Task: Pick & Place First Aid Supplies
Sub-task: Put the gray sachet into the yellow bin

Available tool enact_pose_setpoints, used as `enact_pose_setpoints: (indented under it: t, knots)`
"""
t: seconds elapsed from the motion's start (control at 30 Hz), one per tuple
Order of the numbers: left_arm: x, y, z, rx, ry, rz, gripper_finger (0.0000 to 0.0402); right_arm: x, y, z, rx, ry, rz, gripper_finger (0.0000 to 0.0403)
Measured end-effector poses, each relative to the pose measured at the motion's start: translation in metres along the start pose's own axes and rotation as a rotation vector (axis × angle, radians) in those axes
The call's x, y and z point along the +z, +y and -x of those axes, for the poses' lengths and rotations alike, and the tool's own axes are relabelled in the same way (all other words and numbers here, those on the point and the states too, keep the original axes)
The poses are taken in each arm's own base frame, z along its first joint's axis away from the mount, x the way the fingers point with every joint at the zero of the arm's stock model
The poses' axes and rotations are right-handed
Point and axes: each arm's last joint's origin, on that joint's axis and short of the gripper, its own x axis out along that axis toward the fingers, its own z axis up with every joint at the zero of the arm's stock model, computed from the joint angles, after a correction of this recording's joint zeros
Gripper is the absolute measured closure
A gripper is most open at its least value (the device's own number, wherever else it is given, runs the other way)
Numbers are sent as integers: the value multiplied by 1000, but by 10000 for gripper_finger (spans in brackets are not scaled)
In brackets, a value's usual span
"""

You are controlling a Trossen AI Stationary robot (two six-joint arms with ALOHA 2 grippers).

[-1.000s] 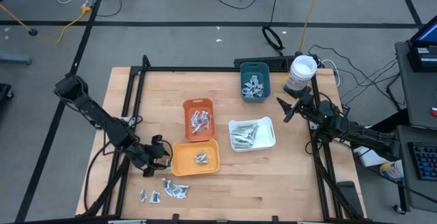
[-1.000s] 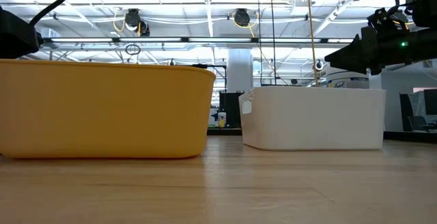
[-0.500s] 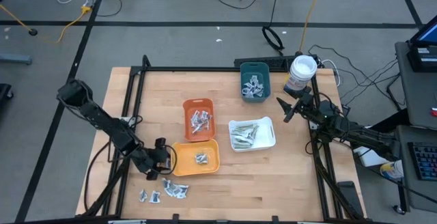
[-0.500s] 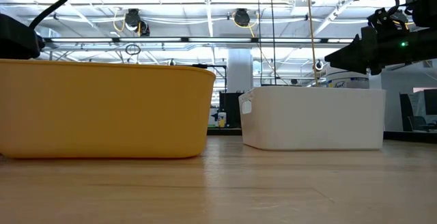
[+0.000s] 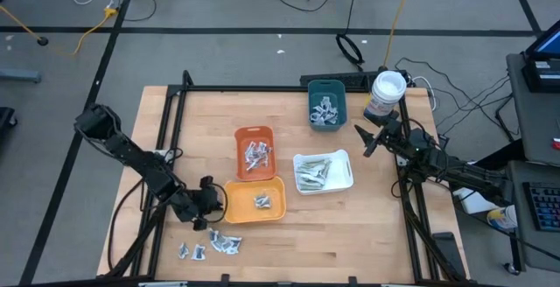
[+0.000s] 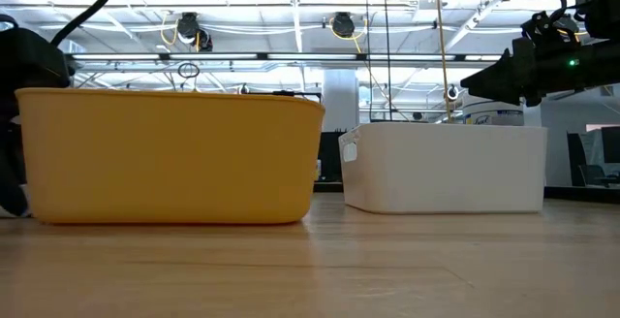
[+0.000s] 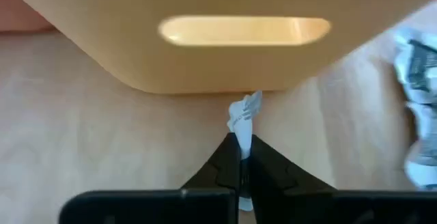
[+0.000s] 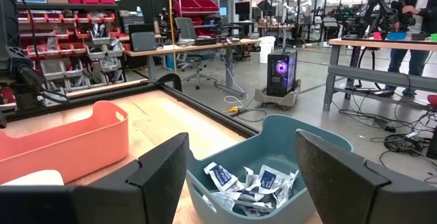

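My left gripper (image 5: 211, 210) (image 7: 242, 150) is low over the table, beside the left wall of the yellow tray (image 5: 255, 201) (image 7: 239, 53). It is shut on a small silvery-white packet (image 7: 244, 115). More first aid supplies (image 5: 223, 243) (image 7: 418, 80) lie loose on the wood near the table's front edge, and a few lie in the yellow tray. My right gripper (image 5: 363, 143) (image 8: 239, 176) hangs open at the far right, level, just short of the teal tray (image 8: 273, 156), with nothing between its fingers. My left gripper pinches the packet's lower end (image 7: 244, 139) between its two fingertips. The fingers slant down from the table's left toward the yellow tray. The crumpled packet sticks out past the fingertips, close to the foot of the tray's wall. Whether it is clear of the table, I cannot tell.
An orange tray (image 5: 255, 154), a white tray (image 5: 324, 171) and the teal tray (image 5: 326, 103) hold more packets. A white tub (image 5: 386, 94) stands at the far right corner. The yellow tray's wall has a handle slot (image 7: 244, 30). Bare wood lies at the near right.
My left gripper has sunk a little toward the table and the yellow tray and has shut on the packet. The yellow tray has slid slightly toward the table's right edge.
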Motion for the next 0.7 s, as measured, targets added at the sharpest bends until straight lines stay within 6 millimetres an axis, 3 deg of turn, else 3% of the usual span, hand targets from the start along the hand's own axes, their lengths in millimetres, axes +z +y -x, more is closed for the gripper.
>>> enact_pose_setpoints:
  t: [0.4, 0.7]
  knots:
    - [-6, -11, 33, -132, 90, 170, 394, 0, 0, 0, 0, 0, 0, 140]
    - [16, -14, 91, 16, 206, 102, 396, 0, 0, 0, 0, 0, 0, 140]
